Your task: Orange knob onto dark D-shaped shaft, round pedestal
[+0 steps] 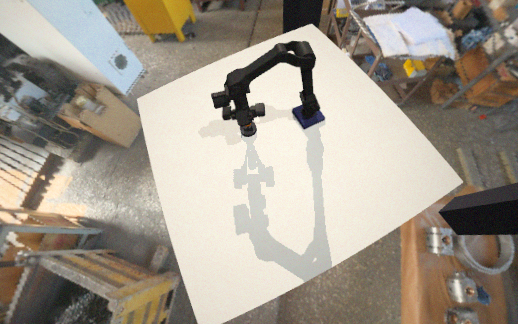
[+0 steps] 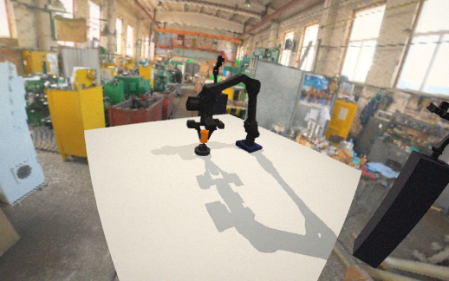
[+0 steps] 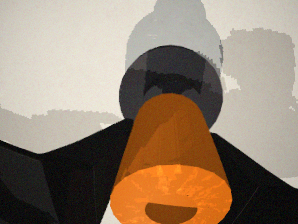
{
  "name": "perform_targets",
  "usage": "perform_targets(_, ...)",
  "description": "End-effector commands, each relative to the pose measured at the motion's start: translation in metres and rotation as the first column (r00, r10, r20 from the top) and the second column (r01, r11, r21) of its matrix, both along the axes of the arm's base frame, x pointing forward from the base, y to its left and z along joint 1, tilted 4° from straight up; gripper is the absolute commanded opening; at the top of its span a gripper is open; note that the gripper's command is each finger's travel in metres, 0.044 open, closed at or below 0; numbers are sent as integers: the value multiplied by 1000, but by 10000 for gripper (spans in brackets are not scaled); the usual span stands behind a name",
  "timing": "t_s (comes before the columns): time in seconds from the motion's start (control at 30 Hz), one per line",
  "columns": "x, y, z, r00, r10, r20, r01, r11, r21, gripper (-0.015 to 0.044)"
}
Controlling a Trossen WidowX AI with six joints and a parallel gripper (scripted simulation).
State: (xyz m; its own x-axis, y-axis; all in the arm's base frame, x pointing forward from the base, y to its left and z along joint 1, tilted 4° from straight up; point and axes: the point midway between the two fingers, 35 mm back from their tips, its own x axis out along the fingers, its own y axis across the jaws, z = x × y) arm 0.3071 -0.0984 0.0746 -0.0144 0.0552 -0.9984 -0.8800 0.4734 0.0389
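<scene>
The orange knob (image 2: 204, 135) (image 3: 171, 142) is upright between the fingers of my gripper (image 2: 204, 140) (image 3: 170, 133), which is shut on it. In the wrist view its top shows a D-shaped hole. The round dark pedestal (image 1: 248, 132) (image 2: 202, 152) (image 3: 131, 92) stands on the table directly below the knob. In the exterior view, the knob's lower end is a little above the pedestal's wide base. The knob and the fingers hide the shaft, so I cannot tell whether its tip is inside the hole or touching the knob.
The arm's dark blue base (image 1: 309, 118) (image 2: 249, 147) stands on the white table (image 1: 360, 165) (image 2: 143, 195), to the right of the pedestal in the top and exterior views. Shadows of the arm lie across the table. A black beam (image 1: 482, 212) (image 2: 400, 208) stands beyond the table's right edge.
</scene>
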Motion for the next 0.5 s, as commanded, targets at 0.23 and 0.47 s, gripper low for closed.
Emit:
perform_targets(0.23, 1, -1, -3, 999, 47, 1, -47, 999, -3, 0)
perform_targets(0.47, 3, -2, 0, 999, 47, 2, -47, 999, -3, 0)
